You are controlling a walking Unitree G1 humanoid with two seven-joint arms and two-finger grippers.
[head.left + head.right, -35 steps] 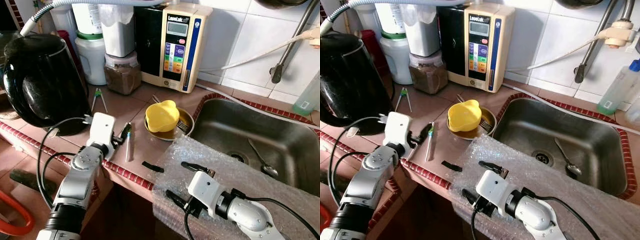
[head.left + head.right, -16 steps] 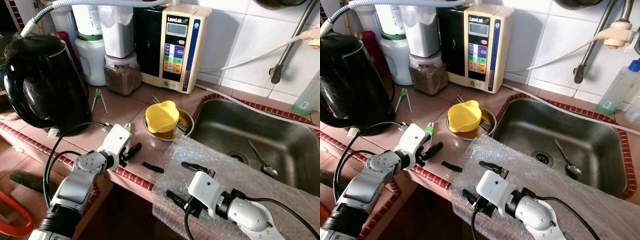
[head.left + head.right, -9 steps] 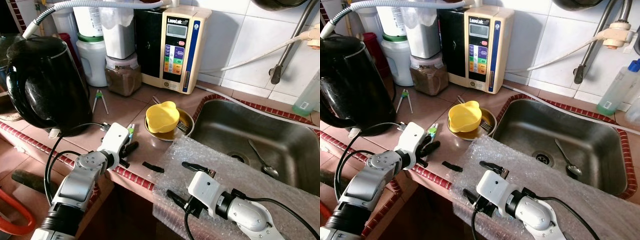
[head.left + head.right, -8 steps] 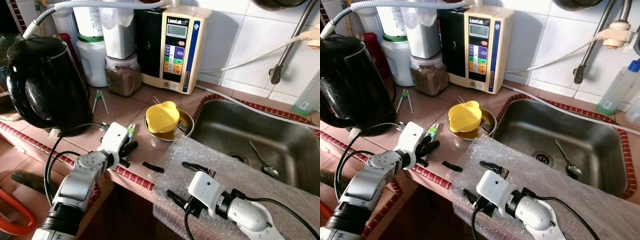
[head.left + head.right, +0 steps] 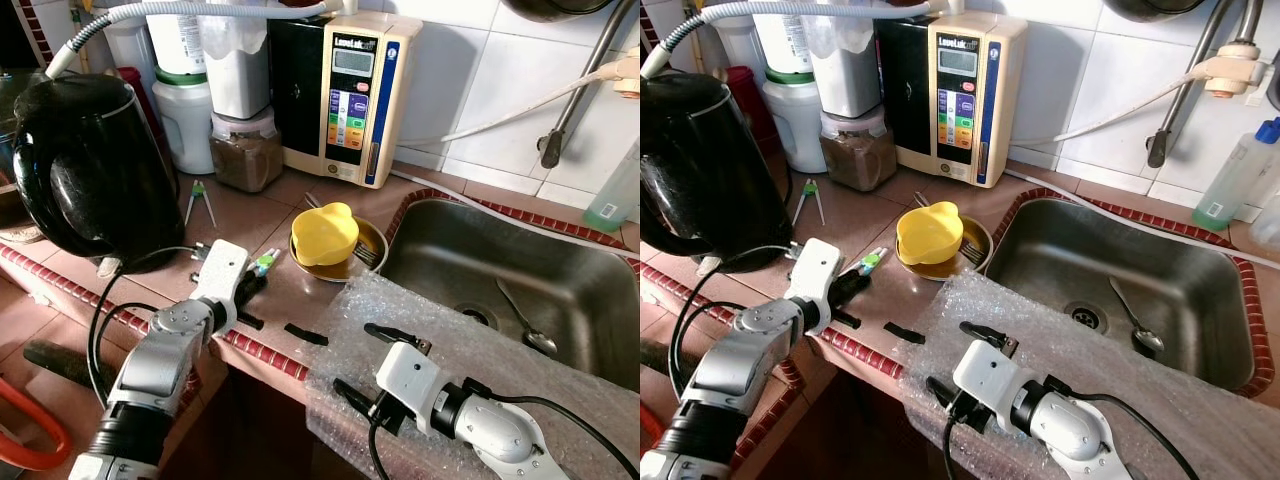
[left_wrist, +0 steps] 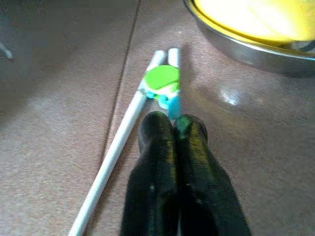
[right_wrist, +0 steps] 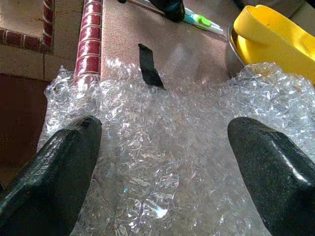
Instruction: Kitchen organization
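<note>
A pair of thin white sticks with a green and blue end (image 6: 165, 83) lies on the brown tiled counter, beside a metal bowl (image 5: 372, 240) that holds a yellow cup (image 5: 323, 232). My left gripper (image 5: 246, 286) is shut, and its tips (image 6: 172, 130) rest against the sticks' blue-green end; one stick runs alongside the fingers. My right gripper (image 5: 352, 357) is open over a sheet of bubble wrap (image 5: 480, 340) at the counter's front edge. Its two fingers (image 7: 59, 167) are spread wide on the wrap.
A black kettle (image 5: 85, 160) stands at the left, with jars and a water machine (image 5: 350, 95) along the back wall. The steel sink (image 5: 520, 270) at the right holds a spoon (image 5: 525, 325). A black strip (image 5: 303, 333) lies near the red-tiled edge.
My left gripper has closed and swung towards the sticks. The sticks have turned, and their green end now points at the bowl. The right arm has stayed put.
</note>
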